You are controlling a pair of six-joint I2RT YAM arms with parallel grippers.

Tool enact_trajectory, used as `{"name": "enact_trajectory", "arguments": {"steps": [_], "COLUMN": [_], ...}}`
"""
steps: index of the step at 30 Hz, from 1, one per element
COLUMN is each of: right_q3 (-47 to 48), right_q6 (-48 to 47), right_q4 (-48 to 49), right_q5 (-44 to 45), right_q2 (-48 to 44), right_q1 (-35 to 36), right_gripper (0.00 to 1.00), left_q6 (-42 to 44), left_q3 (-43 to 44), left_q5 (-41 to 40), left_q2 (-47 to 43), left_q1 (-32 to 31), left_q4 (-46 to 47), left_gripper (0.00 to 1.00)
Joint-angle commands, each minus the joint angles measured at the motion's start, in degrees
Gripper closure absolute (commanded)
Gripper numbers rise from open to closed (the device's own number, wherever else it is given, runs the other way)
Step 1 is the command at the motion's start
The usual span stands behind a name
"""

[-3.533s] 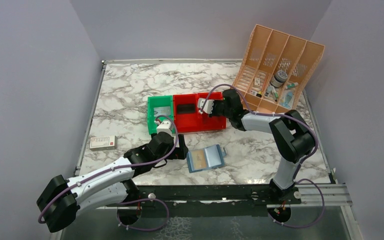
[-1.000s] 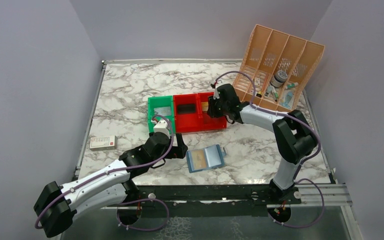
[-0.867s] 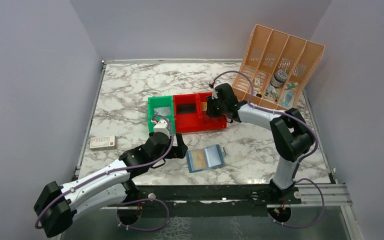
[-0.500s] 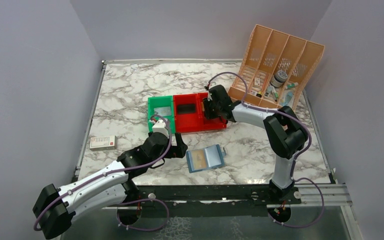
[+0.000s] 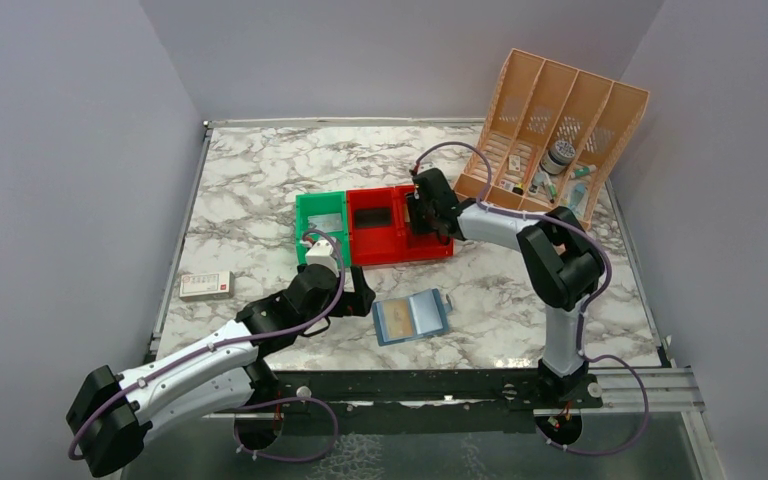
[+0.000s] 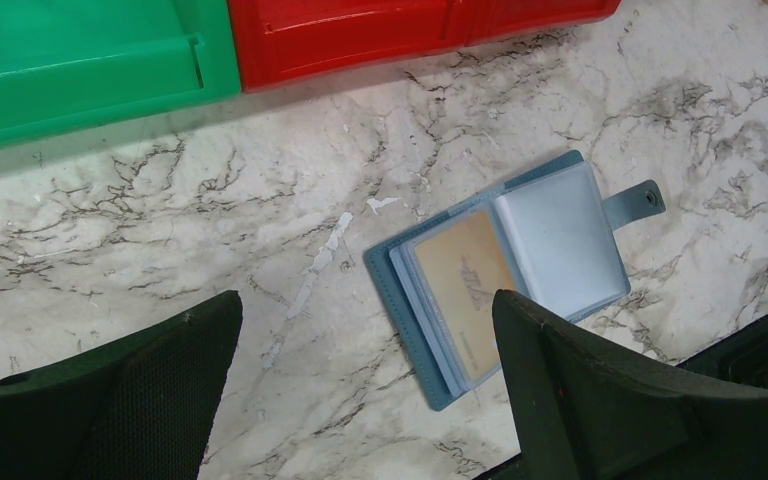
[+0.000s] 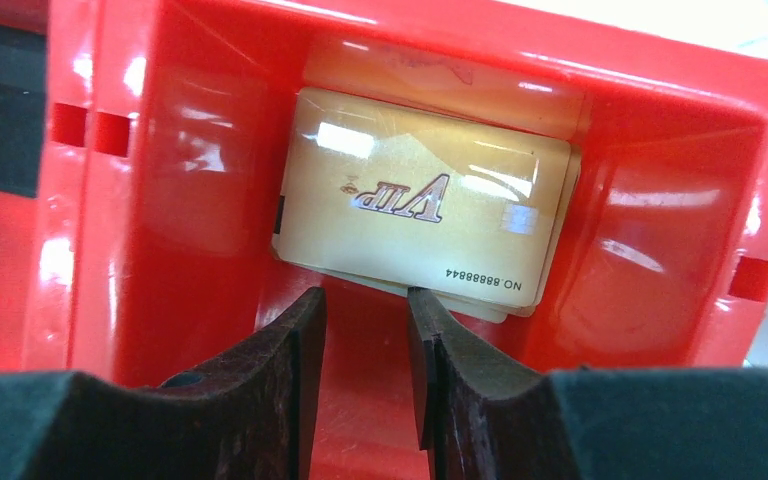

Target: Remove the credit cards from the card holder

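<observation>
The card holder (image 5: pixel 411 317), a blue wallet, lies open on the marble near the front; it also shows in the left wrist view (image 6: pixel 520 265). A tan-gold credit card (image 6: pixel 460 290) sits in its left panel. My left gripper (image 6: pixel 365 300) is wide open and empty just left of the wallet, apart from it (image 5: pixel 355 297). My right gripper (image 7: pixel 365 300) is inside the right red bin (image 7: pixel 660 230), jaws slightly apart with nothing between them. Just past its tips lies a tan-gold card marked VIP (image 7: pixel 425 195), stacked on another pale card.
A second red bin (image 5: pixel 372 228) and a green bin (image 5: pixel 320 222) stand in a row to the left of the right red bin (image 5: pixel 430 245). A white-and-red flat box (image 5: pixel 206 285) lies at the left. An orange divided organizer (image 5: pixel 557 130) stands at the back right.
My right arm has swung its wrist and elbow leftward and its gripper has settled into the right red bin. My left arm has barely shifted. The wallet has not moved.
</observation>
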Motion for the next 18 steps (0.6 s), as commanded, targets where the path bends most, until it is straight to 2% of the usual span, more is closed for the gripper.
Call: {"name": "enact_trajectory", "arguments": {"steps": [1, 11, 18], "right_q3": [1.32, 0.53, -1.4], "right_q6": [1.49, 3.22, 3.15], "right_q4": [-0.21, 0.79, 0.95], "right_q5": [3.64, 5.01, 2.83], "right_q2": [1.89, 2.69, -5.69], "right_q1": [0.41, 0.85, 0.94], "right_gripper": [0.63, 0.61, 0.57], "left_q6": [0.34, 0.34, 0.38], "left_q3": [-0.45, -0.58, -0.58], "left_q5": [-0.26, -0.05, -0.09], "left_q2": [-0.21, -0.18, -0.14], "left_q1": [0.35, 0.37, 0.3], "left_q4": [0.01, 0.29, 0.12], "left_gripper": [0.01, 0.01, 0.01]}}
